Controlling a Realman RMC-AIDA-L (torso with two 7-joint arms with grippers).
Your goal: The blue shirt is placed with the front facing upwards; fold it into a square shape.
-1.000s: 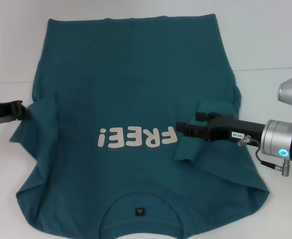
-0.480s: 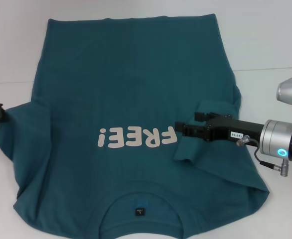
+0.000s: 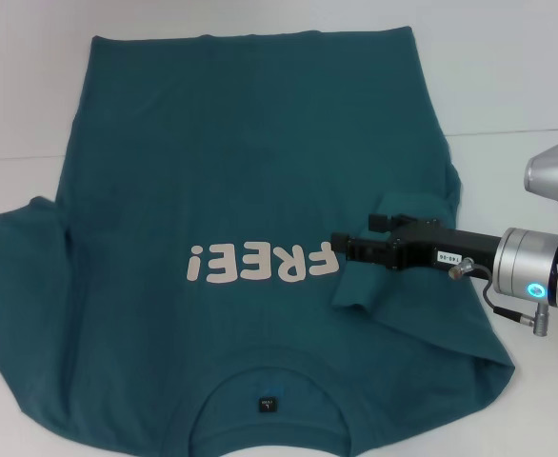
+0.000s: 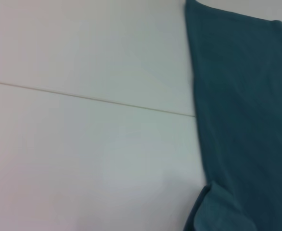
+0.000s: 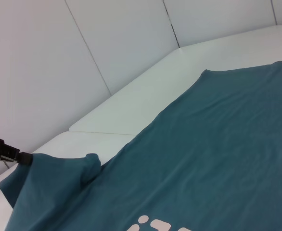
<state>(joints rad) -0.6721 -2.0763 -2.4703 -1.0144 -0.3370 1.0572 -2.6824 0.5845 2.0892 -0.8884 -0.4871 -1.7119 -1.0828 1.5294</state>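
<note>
White table (image 3: pixel 508 76) carries our shirt (image 3: pixel 250 171), print up; our right gripper (image 3: pixel 348 249) hovers open over its folded sleeve (image 3: pixel 393 276), left gripper (image 5: pixel 1 150) grips the other; tugging unevenly could bunch it.

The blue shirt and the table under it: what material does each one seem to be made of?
The blue shirt looks like soft knit fabric, probably cotton, matte: it lies in gentle wrinkles and folds limply where the right end effector hovers over a sleeve. Its whitish "FREE!" print looks flat and opaque. The table seems a smooth, hard white surface, perhaps laminate, with a thin seam between panels.
</note>
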